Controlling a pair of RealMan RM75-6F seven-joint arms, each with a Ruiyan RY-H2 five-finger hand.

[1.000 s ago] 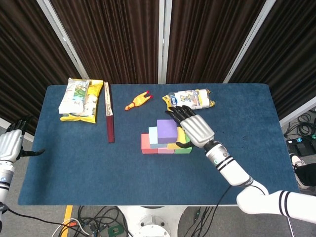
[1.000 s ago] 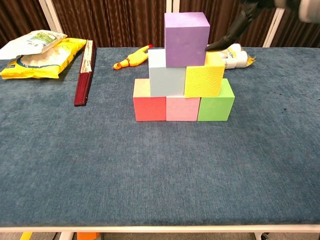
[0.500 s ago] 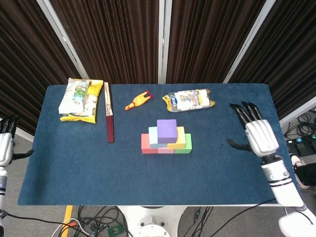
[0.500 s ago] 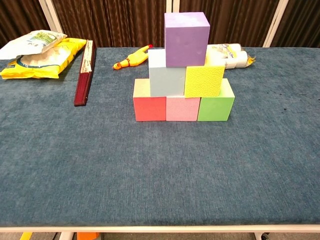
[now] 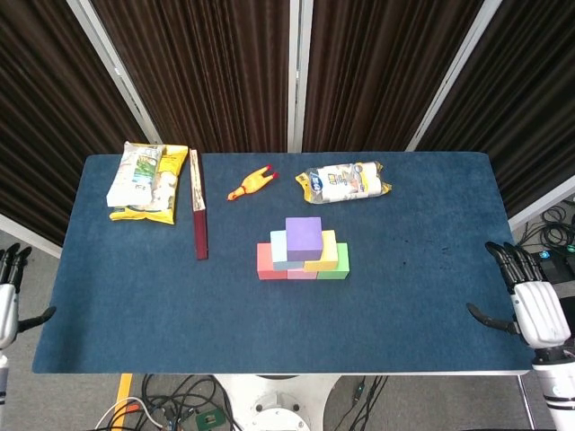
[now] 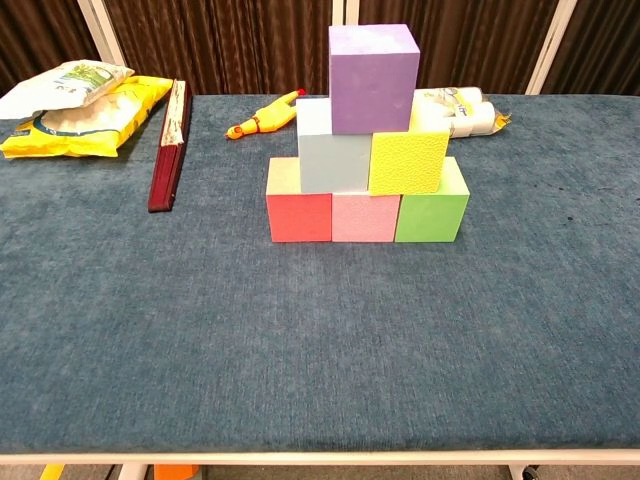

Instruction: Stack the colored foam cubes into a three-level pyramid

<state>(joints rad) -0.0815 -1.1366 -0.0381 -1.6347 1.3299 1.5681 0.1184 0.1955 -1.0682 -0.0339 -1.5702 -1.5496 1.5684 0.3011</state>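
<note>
Both hands are hanging off the table's side edges, right hand and left hand spread, gripping nothing. Mid-table, the purple cube is topping the pyramid.

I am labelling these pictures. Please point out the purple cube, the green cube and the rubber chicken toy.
purple cube (image 6: 373, 80), chest view, middle of its front face.
green cube (image 6: 431, 217), chest view, middle of its front face.
rubber chicken toy (image 5: 248, 185), head view, middle of its yellow body.

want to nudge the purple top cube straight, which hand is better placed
Right, marginally. The right hand is wholly in view, open; the left hand is half out of frame. Both are far from the purple cube.
</note>
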